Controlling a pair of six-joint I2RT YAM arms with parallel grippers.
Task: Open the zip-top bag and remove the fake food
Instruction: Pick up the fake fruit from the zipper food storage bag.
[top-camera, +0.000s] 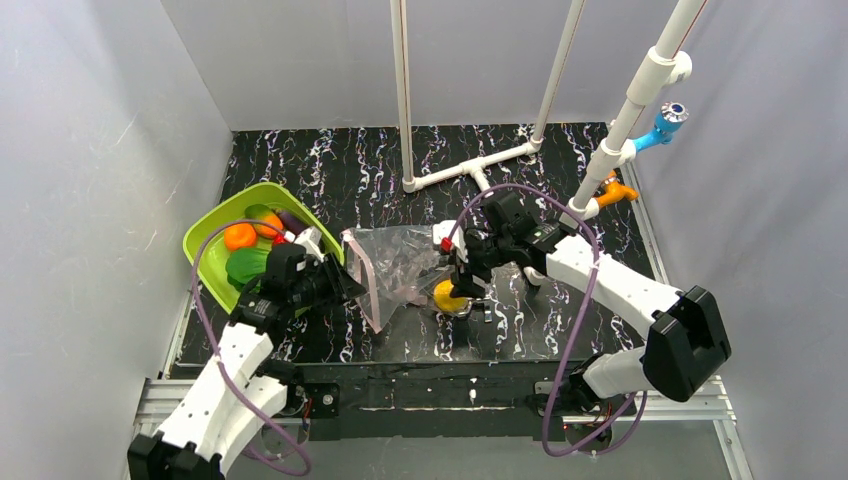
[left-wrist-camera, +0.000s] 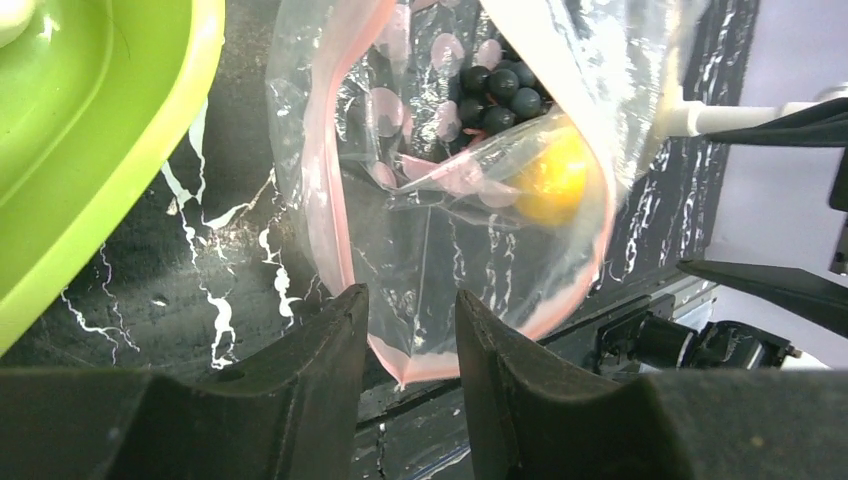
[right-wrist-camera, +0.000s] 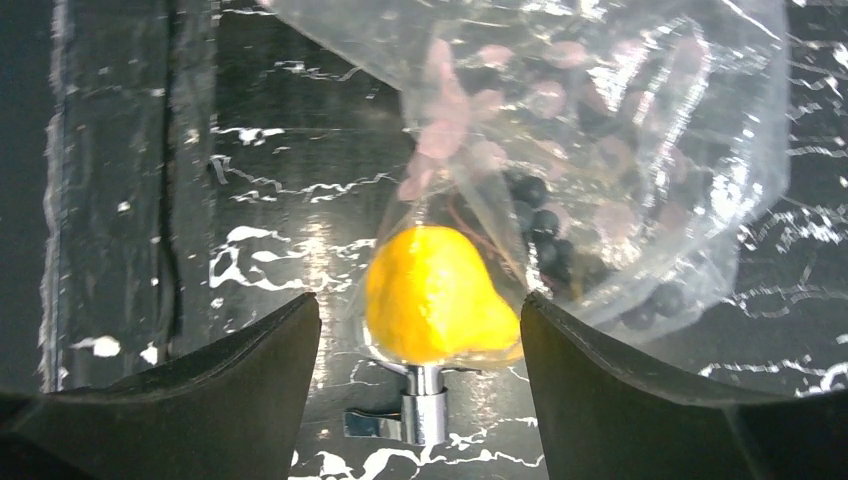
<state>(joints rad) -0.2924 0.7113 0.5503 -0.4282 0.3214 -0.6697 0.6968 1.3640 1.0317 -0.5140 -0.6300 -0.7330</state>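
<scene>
Black marbled table (top-camera: 350, 170) — zip-top bag (top-camera: 395, 262) unzipped; tray (top-camera: 205, 228) beside it holds fake food (top-camera: 240, 237); lemon (right-wrist-camera: 440, 280), dark berries (left-wrist-camera: 500, 90) not yet out — left gripper (left-wrist-camera: 410, 295) mostly shut, right gripper (right-wrist-camera: 420, 300) agape.

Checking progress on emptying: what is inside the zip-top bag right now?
Through the clear zip-top bag a yellow lemon and a cluster of dark round berries show. The pale pink blobs beside them are too blurred by crinkled plastic to identify; anything beneath is hidden.

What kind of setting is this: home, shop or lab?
Most likely a lab test cell: plain white panels box in a black marbled table, a white PVC pipe frame stands at the back, and an aluminium rail runs along the near edge.
</scene>
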